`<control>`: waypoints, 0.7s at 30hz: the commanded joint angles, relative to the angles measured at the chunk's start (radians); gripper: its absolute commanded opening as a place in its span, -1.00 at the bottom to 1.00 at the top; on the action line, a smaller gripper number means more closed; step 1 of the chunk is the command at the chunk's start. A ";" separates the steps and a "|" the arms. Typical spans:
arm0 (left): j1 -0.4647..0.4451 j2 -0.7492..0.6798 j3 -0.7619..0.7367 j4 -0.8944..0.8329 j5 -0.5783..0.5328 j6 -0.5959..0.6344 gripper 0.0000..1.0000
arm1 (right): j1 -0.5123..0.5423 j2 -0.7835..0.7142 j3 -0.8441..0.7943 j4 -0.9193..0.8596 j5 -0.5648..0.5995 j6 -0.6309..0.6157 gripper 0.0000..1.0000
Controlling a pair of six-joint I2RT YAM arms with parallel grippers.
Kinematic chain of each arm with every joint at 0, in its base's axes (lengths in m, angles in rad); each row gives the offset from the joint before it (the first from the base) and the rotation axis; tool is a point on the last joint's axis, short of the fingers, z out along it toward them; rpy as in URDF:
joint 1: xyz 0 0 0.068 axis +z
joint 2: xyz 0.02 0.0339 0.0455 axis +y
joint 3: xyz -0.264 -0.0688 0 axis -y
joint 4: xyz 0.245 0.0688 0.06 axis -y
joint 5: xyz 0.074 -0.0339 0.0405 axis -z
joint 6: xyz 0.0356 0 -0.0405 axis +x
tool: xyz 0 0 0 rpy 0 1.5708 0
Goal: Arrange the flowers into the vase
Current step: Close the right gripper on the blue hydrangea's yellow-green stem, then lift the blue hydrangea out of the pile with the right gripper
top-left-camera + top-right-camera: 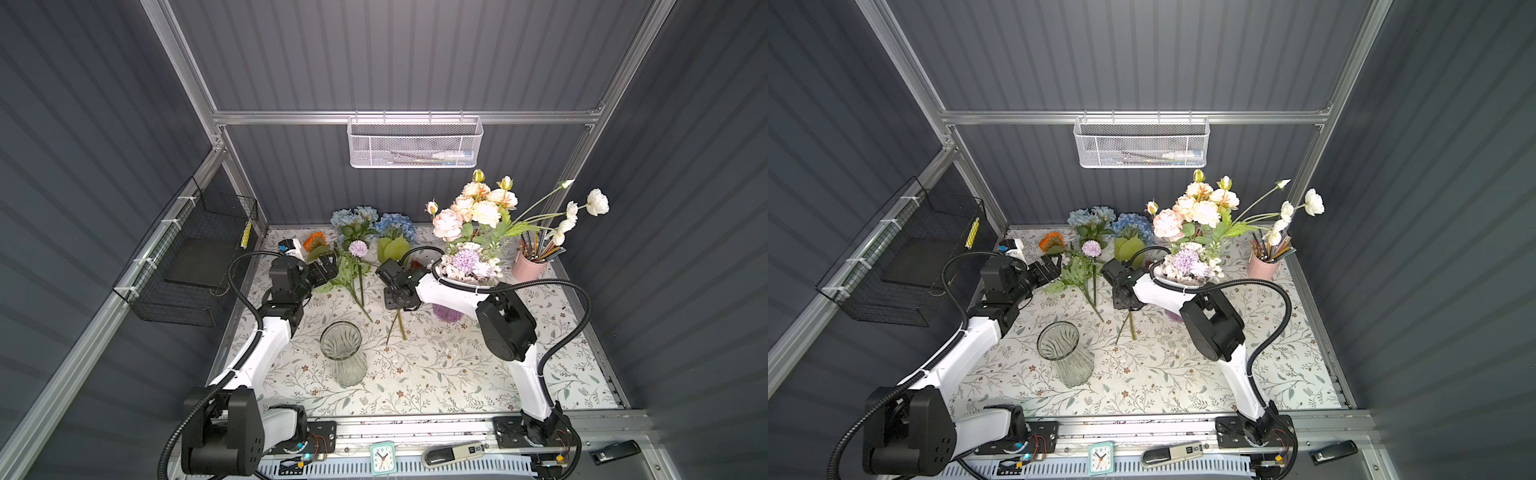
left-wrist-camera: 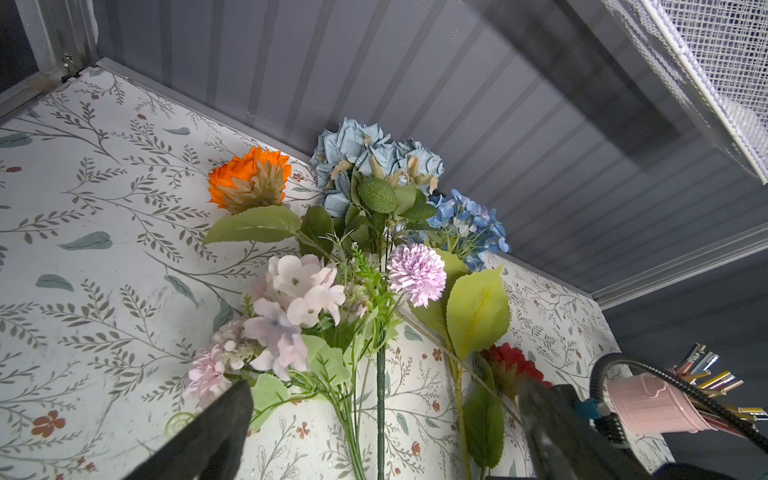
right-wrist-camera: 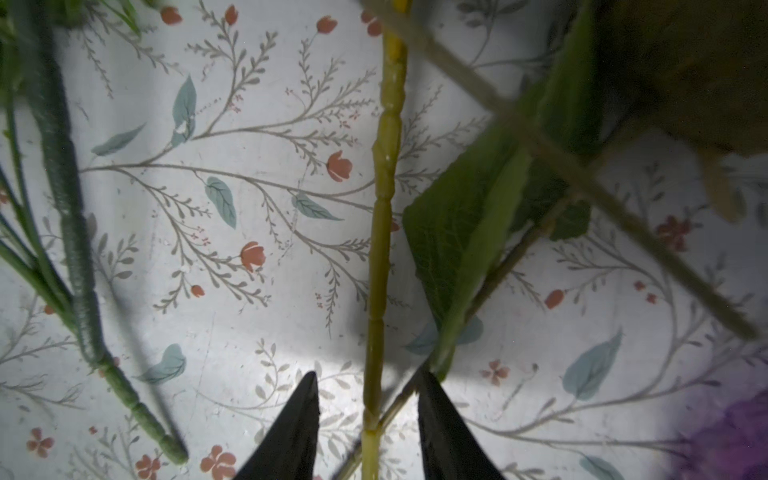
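Both top views show the clear glass vase (image 1: 340, 345) (image 1: 1059, 343) standing empty at the front middle. Loose flowers lie along the back: an orange daisy (image 1: 314, 241), blue hydrangeas (image 1: 395, 226), a lilac bloom (image 1: 358, 248) and a red daisy (image 2: 509, 365). My left gripper (image 1: 327, 267) (image 2: 384, 403) is open beside the pink-lilac spray (image 2: 291, 316), and a dark green stem (image 2: 380, 415) lies on the table beyond its fingers. My right gripper (image 1: 400, 306) (image 3: 368, 399) points down at the table. Its fingers (image 3: 303, 424) straddle a yellow-green stem (image 3: 382, 232), with a gap on each side.
A full bouquet (image 1: 469, 220) in a purple vase (image 1: 448, 312) stands behind my right arm. A pink cup of pencils (image 1: 528, 266) sits at the back right. A black wire basket (image 1: 187, 257) hangs on the left wall, a white mesh one (image 1: 415, 143) on the back wall.
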 commanded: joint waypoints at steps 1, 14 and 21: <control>-0.002 -0.025 0.031 0.014 0.002 0.013 0.99 | -0.003 0.046 0.050 -0.016 0.003 0.004 -0.24; -0.001 -0.043 0.032 0.006 -0.008 0.019 0.99 | -0.020 -0.117 -0.050 0.070 -0.066 -0.026 -1.00; -0.002 -0.045 0.032 0.017 0.001 0.006 1.00 | -0.054 -0.368 -0.265 0.293 -0.309 -0.003 -1.00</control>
